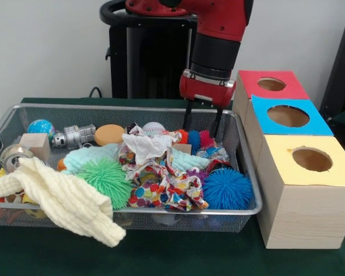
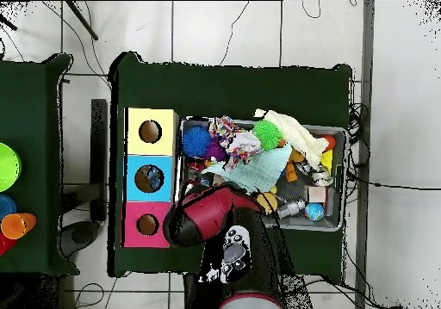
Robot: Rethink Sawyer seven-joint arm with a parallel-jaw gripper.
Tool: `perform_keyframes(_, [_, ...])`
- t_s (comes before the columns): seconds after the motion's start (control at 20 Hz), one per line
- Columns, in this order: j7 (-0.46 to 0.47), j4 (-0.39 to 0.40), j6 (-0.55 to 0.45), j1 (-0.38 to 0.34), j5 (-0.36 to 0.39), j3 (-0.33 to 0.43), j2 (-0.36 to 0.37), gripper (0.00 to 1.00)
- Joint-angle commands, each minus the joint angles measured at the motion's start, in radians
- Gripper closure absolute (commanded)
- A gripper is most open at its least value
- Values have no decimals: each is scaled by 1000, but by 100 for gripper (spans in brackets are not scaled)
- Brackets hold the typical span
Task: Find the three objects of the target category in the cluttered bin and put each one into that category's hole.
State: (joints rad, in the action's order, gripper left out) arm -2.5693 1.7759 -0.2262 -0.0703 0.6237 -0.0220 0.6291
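- Front view: the gripper (image 1: 202, 127) hangs over the wire bin's (image 1: 161, 211) far right corner, its two black fingers spread with nothing between them
- A crinkly clear plastic piece (image 1: 213, 153) with blue marks lies just below the tips, crowded by the orange and blue spiky balls (image 1: 191, 139); closing here could snag a ball or let the slick film slip out
- The blue-panelled hole (image 1: 288, 116) is in the middle box, just beside the bin
- Overhead view: the arm hides the gripper and part of the plastic, so the front view shows them better; the blue hole (image 2: 149, 178) shows something already inside, unseen from the front
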Motion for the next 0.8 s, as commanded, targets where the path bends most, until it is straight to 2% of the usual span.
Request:
perform_keyframes(0.05, [3, -58, 125, -32, 39, 84, -134, 0])
perform_keyframes(0.35, [42, -103, 212, -91, 77, 126, -219, 0])
perform_keyframes(0.6, [109, -74, 196, -214, 122, 271, -222, 0])
perform_keyframes(0.8, [121, -54, 186, -265, 150, 330, -215, 0])
